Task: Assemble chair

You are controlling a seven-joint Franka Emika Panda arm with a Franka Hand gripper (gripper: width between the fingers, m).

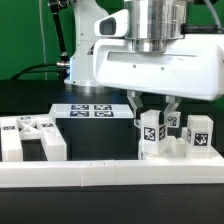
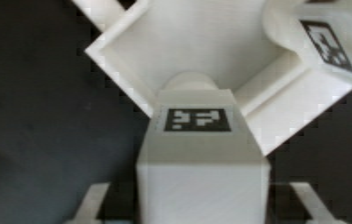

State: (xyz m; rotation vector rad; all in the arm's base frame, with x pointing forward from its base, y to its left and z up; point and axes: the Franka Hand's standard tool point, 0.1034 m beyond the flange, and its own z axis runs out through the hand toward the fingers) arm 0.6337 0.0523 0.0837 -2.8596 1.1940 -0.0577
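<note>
The chair lies in loose white tagged pieces on the black table. One upright chair piece [image 1: 150,138] stands at the middle right. My gripper [image 1: 152,120] comes straight down over it, one finger on each side, shut on it. In the wrist view this piece [image 2: 199,150] fills the centre with its tag facing the camera, and my gripper [image 2: 199,208] straddles it, with pale fingers [image 2: 95,200] showing at each side. Behind it lie angled white chair parts [image 2: 128,50]. Two more tagged pieces [image 1: 198,135] stand to the exterior view's right.
Chunky chair pieces [image 1: 28,138] lie at the exterior view's left. The marker board [image 1: 88,110] lies flat behind the middle. A long plain white rail [image 1: 100,172] runs along the front. The arm's white body [image 1: 140,55] hangs over the work area.
</note>
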